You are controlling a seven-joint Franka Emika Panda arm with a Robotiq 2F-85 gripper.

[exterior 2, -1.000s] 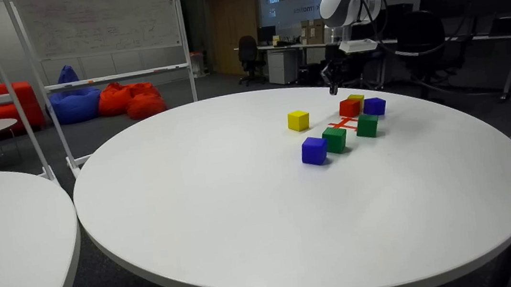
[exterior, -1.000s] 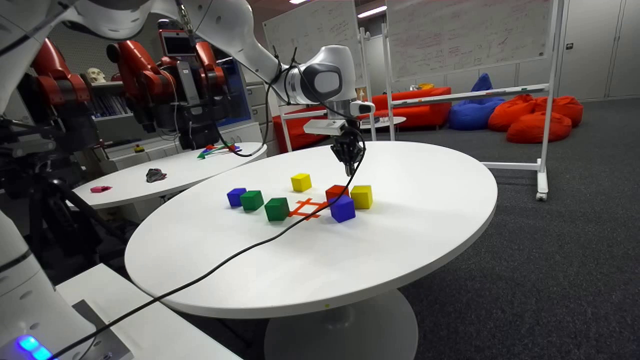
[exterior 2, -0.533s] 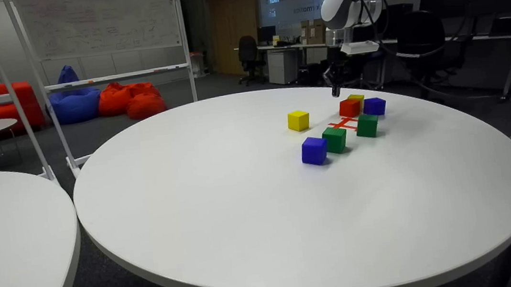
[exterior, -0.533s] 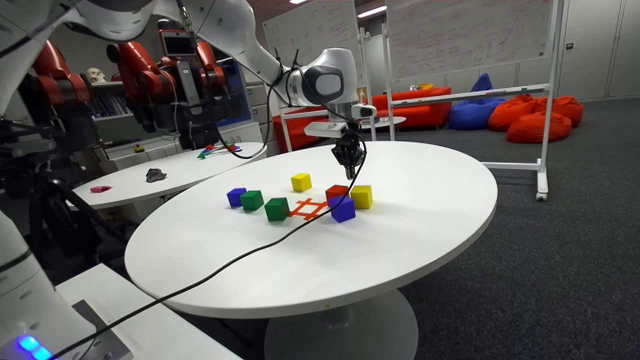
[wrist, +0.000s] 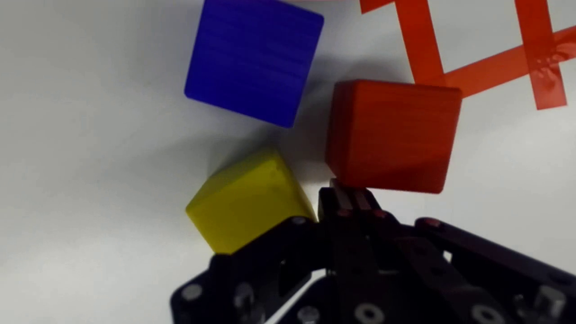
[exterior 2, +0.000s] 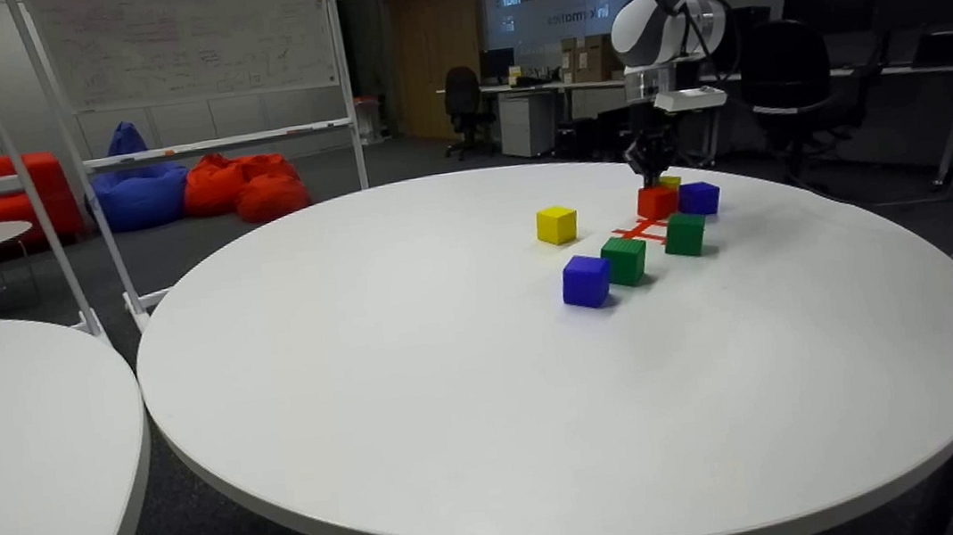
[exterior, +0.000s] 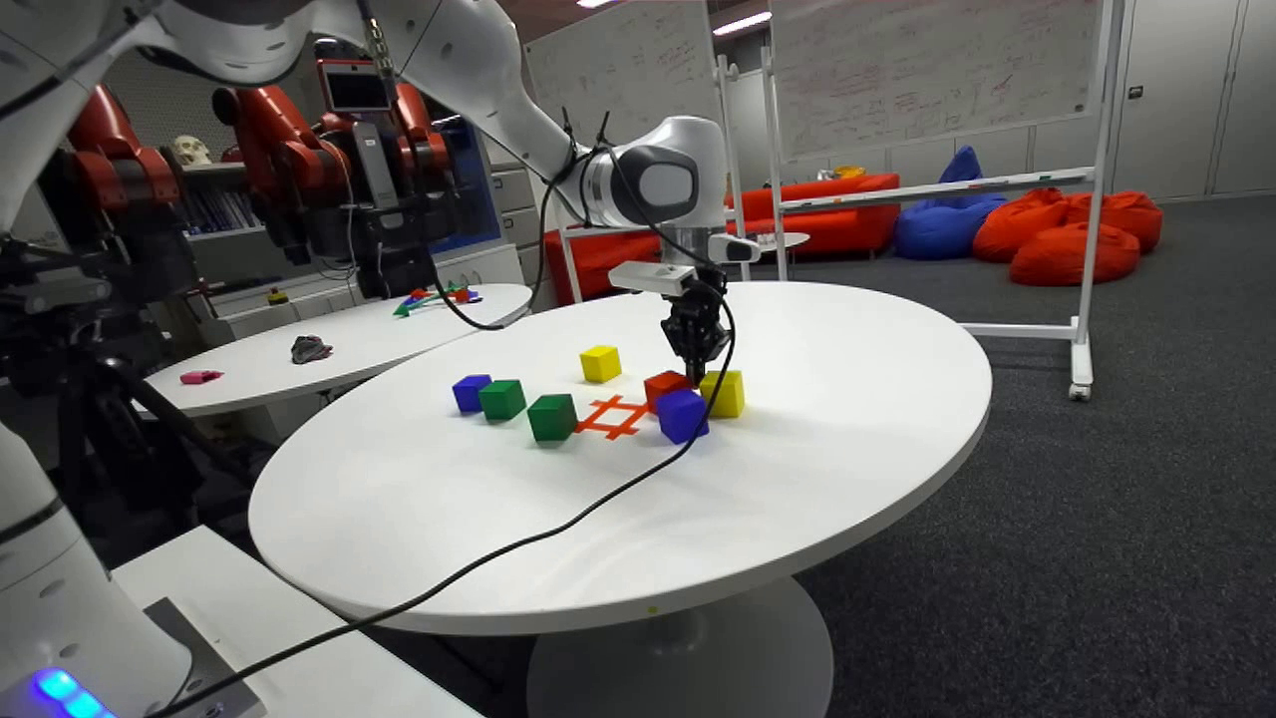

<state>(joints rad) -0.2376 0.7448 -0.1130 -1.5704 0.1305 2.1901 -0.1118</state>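
My gripper (wrist: 351, 195) is shut with its fingers together and nothing between them. Its tips are down beside a red cube (wrist: 396, 135), seemingly touching its near face, though the contact is partly hidden. A yellow cube (wrist: 252, 207) is close on the other side of the fingers, partly covered by them. A blue cube (wrist: 254, 63) lies just beyond these two. In both exterior views the gripper (exterior: 695, 377) (exterior 2: 651, 180) is low among this group. The red cube also shows there (exterior: 666, 391) (exterior 2: 658, 203).
Orange-red tape (exterior: 613, 404) marks a crossed-line pattern on the white round table (exterior: 478, 538). A second yellow cube (exterior: 600, 364), two green cubes (exterior: 553, 418) (exterior: 502, 400) and another blue cube (exterior: 471, 394) stand around it. A black cable (exterior: 558, 529) hangs across an exterior view.
The gripper has moved down from above the cubes to between the red and yellow ones, staying shut. The red cube has shifted slightly; the yellow and blue beside it appear slightly nudged.
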